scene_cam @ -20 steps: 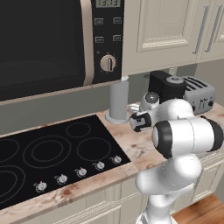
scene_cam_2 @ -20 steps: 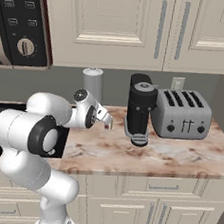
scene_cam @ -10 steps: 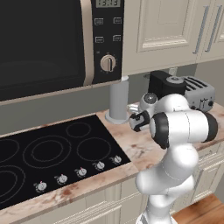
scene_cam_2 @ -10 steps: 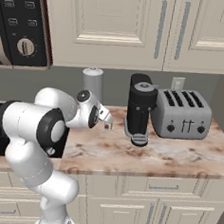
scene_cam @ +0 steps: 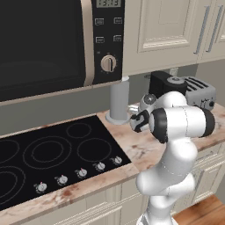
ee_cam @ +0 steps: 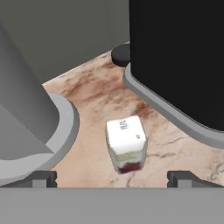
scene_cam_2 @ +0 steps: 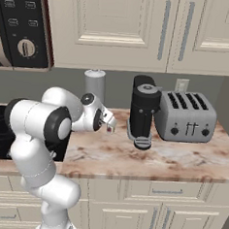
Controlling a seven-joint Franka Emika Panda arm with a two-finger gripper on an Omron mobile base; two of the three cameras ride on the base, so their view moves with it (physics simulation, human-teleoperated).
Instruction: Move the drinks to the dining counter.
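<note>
Arm swung left; gripper (scene_cam_2: 111,124) open over counter (scene_cam_2: 181,153)

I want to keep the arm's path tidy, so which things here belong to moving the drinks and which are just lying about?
For the job: small white-topped container with a reddish bottom, seemingly a drink; open two-finger gripper facing it.
Lying about: grey cylinder on a round base; black coffee machine; silver four-slot toaster; black cooktop; black microwave.
</note>
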